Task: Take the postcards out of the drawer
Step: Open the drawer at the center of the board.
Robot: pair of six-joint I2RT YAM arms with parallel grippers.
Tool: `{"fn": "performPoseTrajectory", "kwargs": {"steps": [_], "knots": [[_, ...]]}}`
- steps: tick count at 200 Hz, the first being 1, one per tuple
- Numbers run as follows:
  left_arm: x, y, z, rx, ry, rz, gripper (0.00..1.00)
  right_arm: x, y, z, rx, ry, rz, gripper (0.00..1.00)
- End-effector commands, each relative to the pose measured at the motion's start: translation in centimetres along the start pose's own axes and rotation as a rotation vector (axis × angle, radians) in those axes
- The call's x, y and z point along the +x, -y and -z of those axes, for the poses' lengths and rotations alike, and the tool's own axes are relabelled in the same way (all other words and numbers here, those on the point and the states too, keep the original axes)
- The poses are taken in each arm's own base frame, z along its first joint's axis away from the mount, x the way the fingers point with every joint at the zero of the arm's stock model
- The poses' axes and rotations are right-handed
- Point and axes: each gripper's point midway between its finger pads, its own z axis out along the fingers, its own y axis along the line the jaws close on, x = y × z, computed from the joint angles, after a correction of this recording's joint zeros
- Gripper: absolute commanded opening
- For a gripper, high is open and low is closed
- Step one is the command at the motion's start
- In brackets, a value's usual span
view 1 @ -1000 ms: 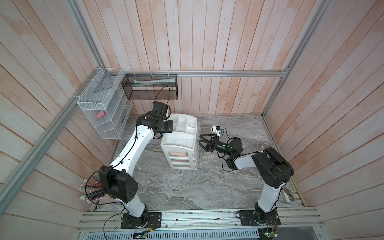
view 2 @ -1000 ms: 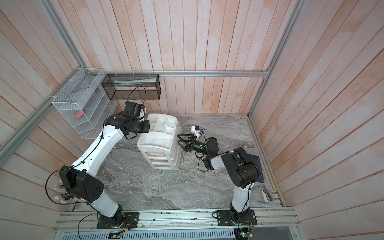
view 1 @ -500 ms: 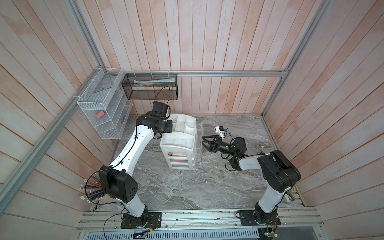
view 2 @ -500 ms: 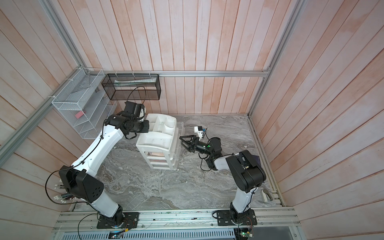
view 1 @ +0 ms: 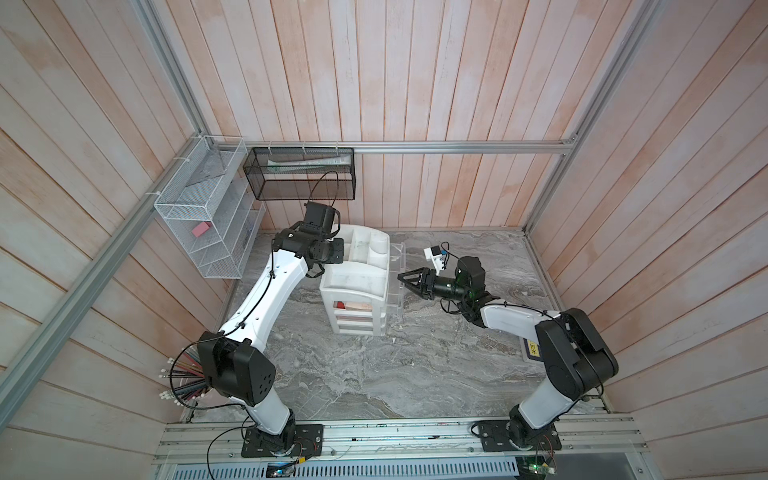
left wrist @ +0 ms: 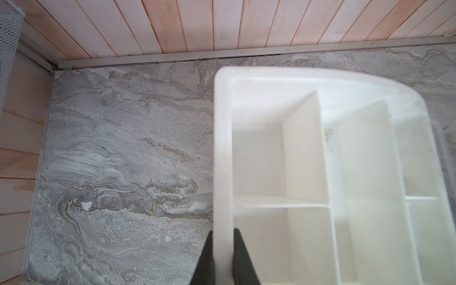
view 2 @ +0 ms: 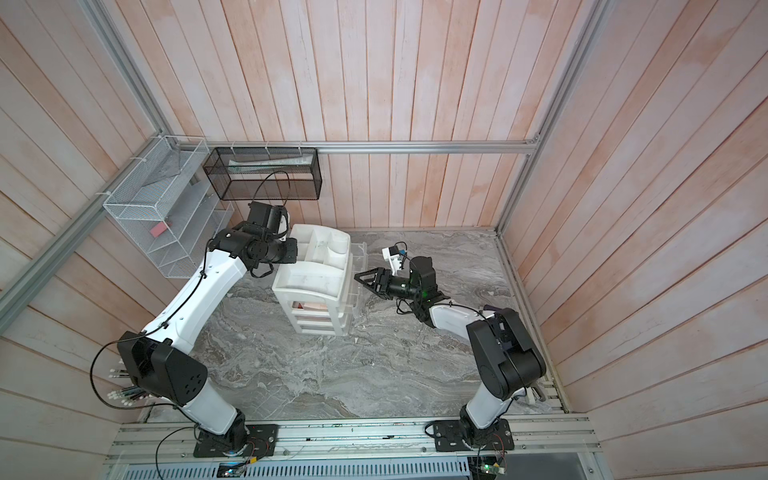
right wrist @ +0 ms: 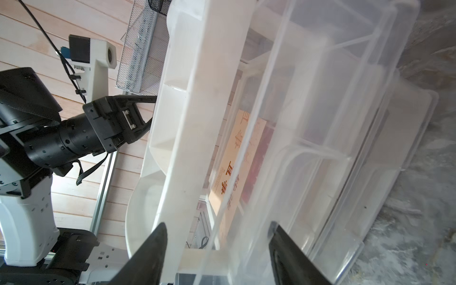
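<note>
My left gripper (left wrist: 223, 238) is pressed together on the organizer (left wrist: 306, 153), one finger on each side of its outer wall, low centre in the left wrist view. My right gripper (right wrist: 217, 237) stands spread at the bottom of the right wrist view. Its fingers (right wrist: 150, 254) straddle the organizer's edge and the front of a clear drawer (right wrist: 345, 98) that sticks out of it; I cannot tell whether they touch. The postcards (right wrist: 230, 170) lie inside the organizer at mid-frame, seen through the clear plastic: a beige one with dark characters, a red one just beside it. In both top views the postcards (view 1: 358, 306) (view 2: 313, 306) show in the highest opening of the organizer's face, at centre frame. The organizer stands on the grey table (view 1: 374, 374).
</note>
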Motion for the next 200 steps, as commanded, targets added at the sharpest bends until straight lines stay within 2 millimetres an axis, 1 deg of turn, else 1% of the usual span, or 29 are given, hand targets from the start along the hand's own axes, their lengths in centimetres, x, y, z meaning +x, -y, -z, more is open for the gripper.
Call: {"fn": "performPoseTrajectory", "kwargs": {"steps": [1, 31, 50, 63, 111, 162, 200], "knots": [[-3.3, -0.9, 2.2, -0.024, 0.135, 0.033, 0.0, -2.0, -1.4, -0.2, -0.024, 0.0, 0.081, 0.6], [-3.4, -0.9, 1.8, 0.009, 0.147, 0.066, 0.0, -3.1, -1.5, -0.9, -0.005, -0.021, 0.09, 0.55], [-3.2, -1.4, 1.2, 0.021, 0.132, 0.087, 0.0, -3.6, -1.6, -1.1, -0.005, -0.025, 0.091, 0.53], [-3.4, -1.5, 1.1, 0.036, 0.136, 0.098, 0.0, -3.9, -1.6, -1.4, -0.01, -0.035, 0.088, 0.51], [-4.1, -1.4, 0.2, 0.059, 0.129, 0.103, 0.0, -4.1, -0.1, -1.8, -0.012, -0.073, 0.05, 0.47], [-4.5, -2.2, 0.1, 0.015, 0.136, 0.109, 0.0, -4.5, 0.6, -2.4, -0.025, -0.099, 0.031, 0.41], [-4.2, -3.4, 0.5, -0.054, 0.136, 0.115, 0.0, -4.6, 1.1, -2.5, -0.032, -0.115, 0.019, 0.39]]}}
